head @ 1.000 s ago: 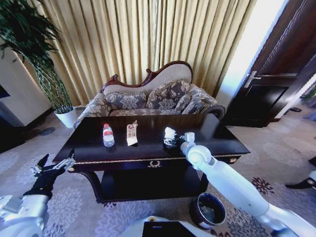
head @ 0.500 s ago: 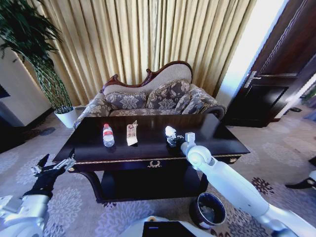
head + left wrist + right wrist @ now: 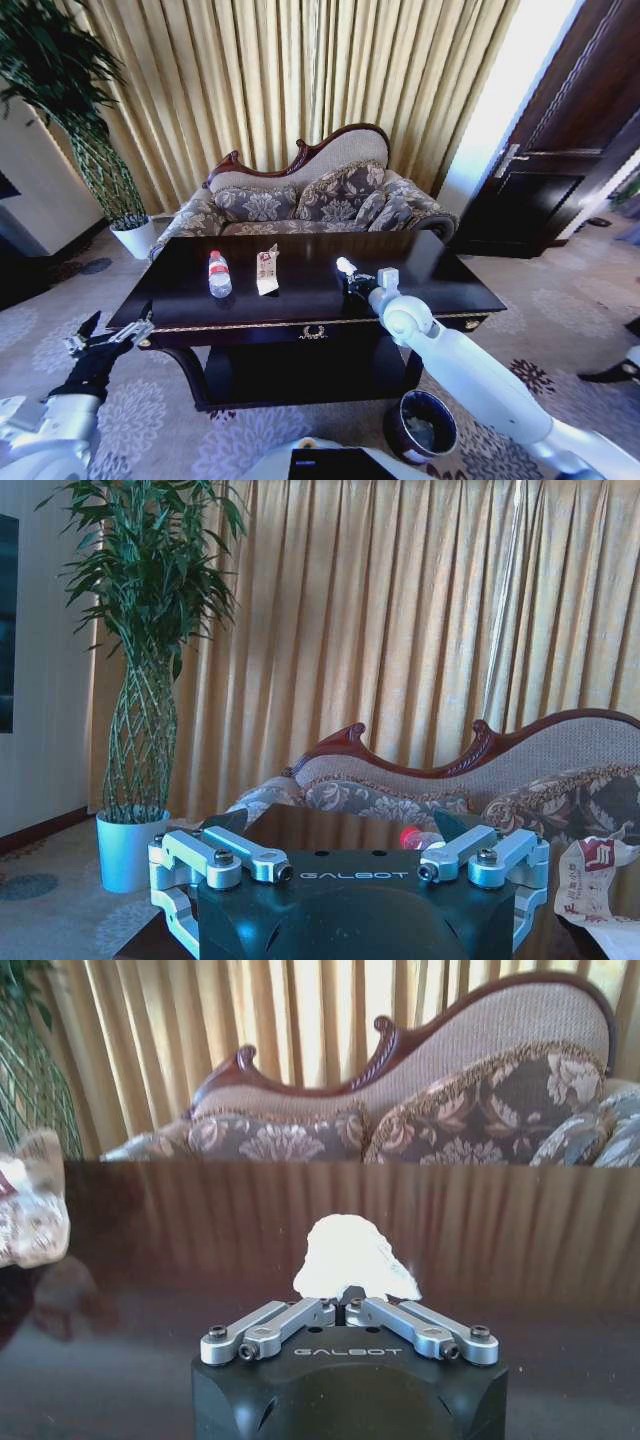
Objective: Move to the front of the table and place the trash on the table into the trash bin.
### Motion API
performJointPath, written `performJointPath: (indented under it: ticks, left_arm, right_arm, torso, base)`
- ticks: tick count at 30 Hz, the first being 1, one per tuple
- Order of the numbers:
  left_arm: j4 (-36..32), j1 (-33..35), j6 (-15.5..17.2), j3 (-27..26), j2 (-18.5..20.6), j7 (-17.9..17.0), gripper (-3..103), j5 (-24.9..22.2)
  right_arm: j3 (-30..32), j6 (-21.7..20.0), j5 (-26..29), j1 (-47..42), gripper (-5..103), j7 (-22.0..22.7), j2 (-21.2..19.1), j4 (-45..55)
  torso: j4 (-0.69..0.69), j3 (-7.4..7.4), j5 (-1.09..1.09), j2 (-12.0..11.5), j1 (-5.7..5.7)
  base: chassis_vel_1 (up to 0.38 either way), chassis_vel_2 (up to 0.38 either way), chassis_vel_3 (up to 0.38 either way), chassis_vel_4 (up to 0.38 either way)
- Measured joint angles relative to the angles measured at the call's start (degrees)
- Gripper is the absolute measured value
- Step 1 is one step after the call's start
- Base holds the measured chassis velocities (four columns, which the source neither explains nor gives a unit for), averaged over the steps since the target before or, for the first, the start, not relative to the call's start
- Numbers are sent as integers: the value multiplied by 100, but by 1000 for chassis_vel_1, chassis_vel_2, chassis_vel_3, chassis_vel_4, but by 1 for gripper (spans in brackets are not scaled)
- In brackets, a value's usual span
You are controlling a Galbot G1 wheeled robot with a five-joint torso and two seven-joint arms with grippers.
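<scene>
R gripper point(image 3: 345, 1312) pinching white tissue point(image 3: 352, 1257) over table point(image 3: 300, 300) | L gripper point(image 3: 100, 343) spread, beside table

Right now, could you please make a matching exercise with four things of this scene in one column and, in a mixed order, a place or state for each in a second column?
Column 1
1. clear plastic bottle with red cap
2. crumpled white tissue
3. round dark trash bin
4. crumpled beige wrapper

Column 2
A. on the carpet, under the right arm
B. pinched in the right gripper above the dark glossy table
C. on the table, nearest the left end
D. on the table, between bottle and tissue

Pairs: 1-C, 2-B, 3-A, 4-D
</scene>
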Motion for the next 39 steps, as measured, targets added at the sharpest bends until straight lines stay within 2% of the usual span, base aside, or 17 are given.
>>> performJointPath:
  ticks: [4, 7, 10, 11, 14, 15, 19, 21, 23, 27, 33, 39]
  left_arm:
    - [0, -5, -8, 6, 7, 24, 100, -1]
    - [0, -7, -31, 9, 2, 40, 100, -2]
    - [0, 2, -93, 10, 1, 64, 100, -9]
    - [0, 2, -93, 10, 1, 64, 100, -9]
    - [0, -3, -106, 10, 23, 69, 100, -29]
    - [0, -3, -106, 10, 23, 69, 100, -29]
    - [0, -10, -121, 25, 64, 76, 100, -97]
    - [0, -10, -122, 26, 74, 80, 100, -114]
    - [0, -12, -134, 26, 123, 95, 100, -154]
    - [0, -18, -150, 23, 190, 101, 100, -214]
    - [0, 4, -169, 110, 431, 104, 100, -220]
    - [0, -61, -120, 167, 644, 64, 100, -282]
  right_arm:
    - [153, 123, -112, -150, 0, -10, -45, 171]
    - [424, 294, -442, -391, 0, -89, -112, 347]
    - [958, 463, -696, -842, 0, -144, -202, 650]
    - [958, 463, -696, -842, 0, -144, -202, 650]
    - [1576, 566, -833, -1526, 0, -148, -208, 1063]
    - [1576, 566, -833, -1526, 0, -148, -208, 1063]
    - [2086, 671, -1229, -2422, 0, 7, -94, 1856]
    - [2150, 691, -1347, -2553, 0, 21, -85, 1975]
    - [2334, 789, -1743, -2940, 0, 33, -51, 2261]
    - [2595, 894, -2018, -3512, 0, 49, 95, 2550]
    - [2938, 1000, -2247, -4376, 0, 185, 333, 2818]
    - [3318, 1013, -2316, -4713, 0, 194, 386, 2867]
  torso:
    - [0, 0, 0, 0, 0]
    - [0, 0, 0, 0, 0]
    - [-1, 0, 0, 0, 0]
    - [-1, 0, 0, 0, 0]
    - [-2, 0, 0, 0, 0]
    - [-2, 0, 0, 0, 0]
    - [-1, 0, 0, 0, 0]
    - [0, -1, 0, 1, -1]
    - [0, -1, -1, 1, 0]
    - [0, 0, 0, 0, 0]
    - [-1, -1, -1, 1, -1]
    - [0, 0, -1, 0, 0]
  base:
    - [0, 0, 0, 0]
    - [0, 0, 0, 0]
    - [0, 0, 0, 0]
    - [0, 0, 0, 0]
    - [0, 0, 0, 0]
    - [0, 0, 0, 0]
    - [0, 0, 0, 0]
    - [0, 0, 0, 0]
    - [0, 0, 0, 0]
    - [0, 0, 0, 0]
    - [0, 0, 0, 0]
    - [0, 0, 0, 0]
